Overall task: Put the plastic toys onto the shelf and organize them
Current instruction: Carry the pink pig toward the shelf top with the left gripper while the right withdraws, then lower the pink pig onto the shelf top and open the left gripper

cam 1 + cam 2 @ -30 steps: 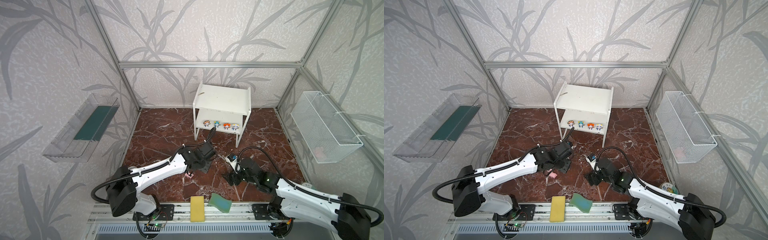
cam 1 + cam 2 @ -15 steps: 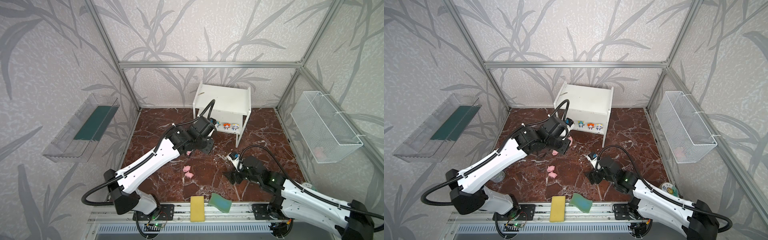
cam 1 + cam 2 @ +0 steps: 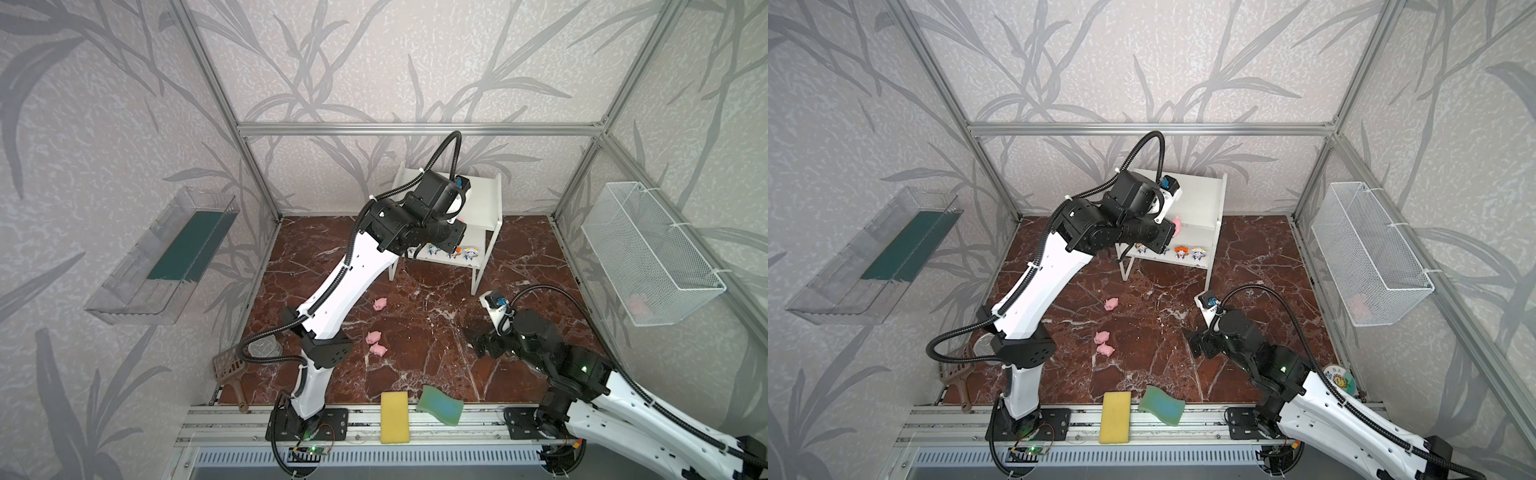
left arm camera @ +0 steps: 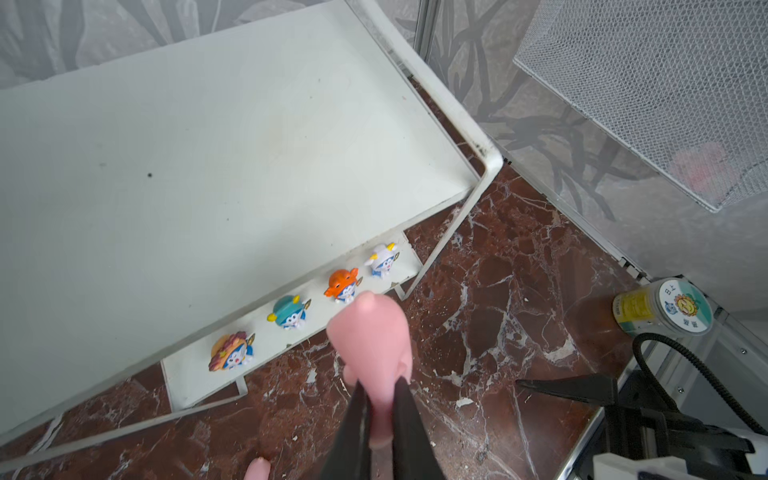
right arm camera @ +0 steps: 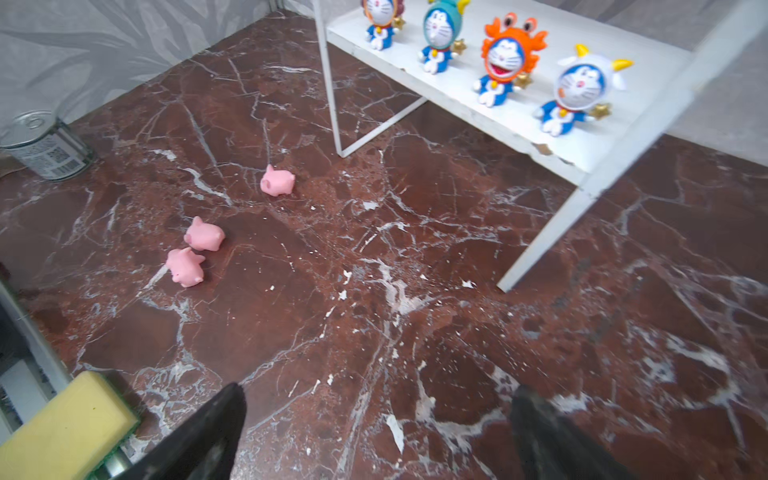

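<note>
Pink pig (image 4: 368,345), clamped in left gripper (image 4: 380,388) jaws, has risen; shelf (image 4: 208,145) lies just beyond them, placement likely next. Right gripper (image 5: 379,390) jaws have spread, empty.

- My left gripper (image 4: 380,388) is up off the floor, now at the front of the shelf (image 4: 208,145), pinching a pink pig (image 4: 370,340).
- Right gripper (image 5: 374,424) spreads wider.

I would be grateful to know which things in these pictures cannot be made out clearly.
Pink object in the mesh basket: blurred behind the mesh; identity unclear.
Left pincer, shut on a pink pig: mostly hidden behind its own wrist in both top views.
Right pincer: open fingers cut off by the lower edge, right wrist view.
</note>
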Tool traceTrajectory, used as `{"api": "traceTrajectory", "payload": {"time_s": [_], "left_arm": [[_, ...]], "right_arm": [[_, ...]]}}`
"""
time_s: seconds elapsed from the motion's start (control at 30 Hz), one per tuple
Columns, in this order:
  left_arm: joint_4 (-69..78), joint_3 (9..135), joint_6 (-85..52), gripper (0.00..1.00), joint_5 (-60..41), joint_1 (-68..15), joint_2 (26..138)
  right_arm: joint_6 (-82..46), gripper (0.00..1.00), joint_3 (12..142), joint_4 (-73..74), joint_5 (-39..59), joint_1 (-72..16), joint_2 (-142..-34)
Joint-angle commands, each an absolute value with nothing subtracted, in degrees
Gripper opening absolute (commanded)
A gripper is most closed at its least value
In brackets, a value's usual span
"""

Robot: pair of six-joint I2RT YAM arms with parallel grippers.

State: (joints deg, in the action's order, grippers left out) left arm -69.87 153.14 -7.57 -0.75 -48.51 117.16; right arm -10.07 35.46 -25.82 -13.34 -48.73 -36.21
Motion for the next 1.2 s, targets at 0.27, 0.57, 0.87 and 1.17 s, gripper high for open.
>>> {"api": "traceTrajectory", "payload": {"time_s": [0.27,0.57,0.87,1.17], "left_arm": [[-60.58,154.17,-6.05,0.08,-4.29,-48.26,120.31],[-55.37,154.17,-4.57,0.07,-4.61,-48.17,122.69],[-51.05,154.17,-4.57,0.07,-5.0,-48.22,125.57],[-48.57,154.14,-4.04,0.1,-4.51,-48.19,126.78]], "right_arm": [[-9.23,0.99,44.82,-35.82,-22.18,-48.6,-31.66],[-9.98,0.99,43.68,-34.83,-22.73,-48.6,-30.76],[-10.04,0.99,42.82,-35.18,-21.62,-48.6,-29.37],[-10.38,0.99,41.58,-34.47,-19.82,-48.58,-28.85]]}}
